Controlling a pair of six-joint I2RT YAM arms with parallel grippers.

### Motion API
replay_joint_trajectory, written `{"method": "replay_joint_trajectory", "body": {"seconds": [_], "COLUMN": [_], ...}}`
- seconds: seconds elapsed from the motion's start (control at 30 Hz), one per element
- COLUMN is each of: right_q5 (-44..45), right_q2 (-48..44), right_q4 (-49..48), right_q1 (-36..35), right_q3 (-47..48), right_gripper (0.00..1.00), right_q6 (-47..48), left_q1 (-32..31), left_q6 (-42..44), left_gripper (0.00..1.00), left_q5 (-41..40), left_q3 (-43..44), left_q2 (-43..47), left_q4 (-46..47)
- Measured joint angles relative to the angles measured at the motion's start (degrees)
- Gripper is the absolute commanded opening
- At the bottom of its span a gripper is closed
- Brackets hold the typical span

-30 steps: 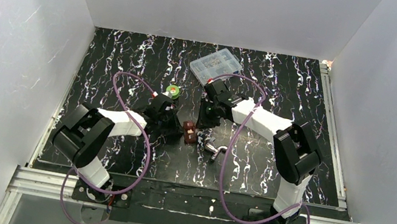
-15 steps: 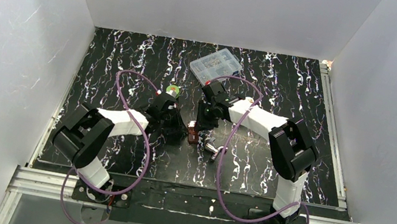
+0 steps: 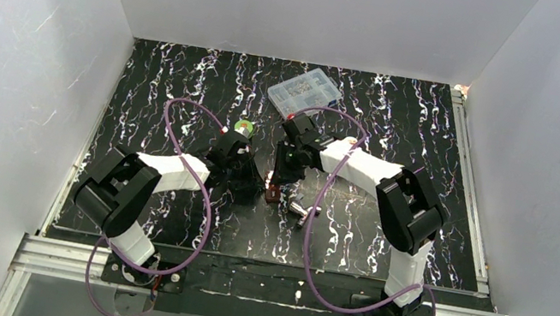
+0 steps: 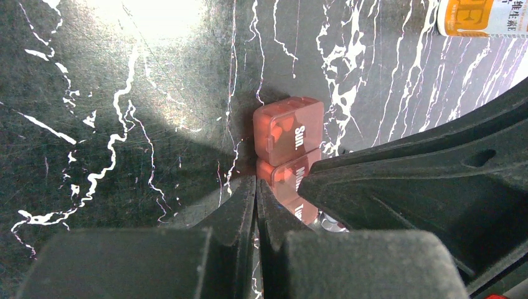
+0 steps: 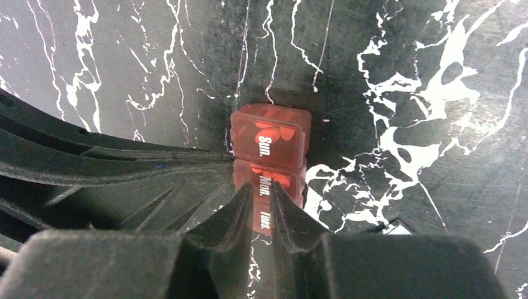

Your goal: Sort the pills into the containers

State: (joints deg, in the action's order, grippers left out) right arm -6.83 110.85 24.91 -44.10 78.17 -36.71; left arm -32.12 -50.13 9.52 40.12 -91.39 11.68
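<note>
A red pill organizer [image 5: 269,142] with lids marked Sun., Mon. and Tues. lies at mid table [image 3: 273,193]. Rounded shapes, perhaps pills, show through its Sun. lid. My right gripper [image 5: 262,187] comes down on it from the far side, jaws nearly together, and the red Tues. part fills the narrow gap. My left gripper [image 4: 256,181] is shut with nothing between its fingers, tips against the organizer's [image 4: 288,131] left side. The green-capped container [image 3: 244,126] stands behind the left arm. The amber container [image 3: 299,211] lies on its side behind the right arm.
A clear lidded compartment box [image 3: 304,90] sits at the back behind the right arm. The amber bottle's orange label [image 4: 476,15] shows at the top right of the left wrist view. White walls enclose the black marbled table [image 3: 403,128].
The right gripper has shifted slightly left and settled over the organizer. The left gripper has edged right against it. Both jaws stand as before.
</note>
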Motion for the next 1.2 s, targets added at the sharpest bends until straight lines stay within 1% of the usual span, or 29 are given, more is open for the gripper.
{"method": "replay_joint_trajectory", "body": {"seconds": [0.43, 0.57, 0.87, 1.07, 1.2], "right_q5": [0.68, 1.6, 3.04, 4.5, 4.35], "right_q2": [1.53, 2.64, 2.78, 2.78, 2.34], "right_q4": [0.61, 0.92, 0.66, 2.64, 3.82], "right_q1": [-1.31, -1.66, -2.21, -2.25, -2.1], "right_q3": [1.81, 3.28, 3.45, 2.05, 2.08], "right_gripper": [0.11, 0.1, 0.1, 0.13, 0.17], "right_q6": [-1.2, -1.92, -2.54, -1.99, -1.49], "left_q1": [0.0, 0.0, -0.15, -0.26, -0.26], "left_q6": [0.04, 0.2, 1.09, 2.56, 4.37], "left_gripper": [0.0, 0.0, 0.0, 0.0, 0.0], "left_q5": [0.0, -0.04, -1.16, -2.16, -3.08], "left_q3": [0.0, 0.0, -0.24, -0.28, 0.09], "left_q2": [0.0, 0.26, 3.5, 5.73, 8.07], "left_q4": [-0.02, -0.33, -1.9, -4.17, -6.75]}}
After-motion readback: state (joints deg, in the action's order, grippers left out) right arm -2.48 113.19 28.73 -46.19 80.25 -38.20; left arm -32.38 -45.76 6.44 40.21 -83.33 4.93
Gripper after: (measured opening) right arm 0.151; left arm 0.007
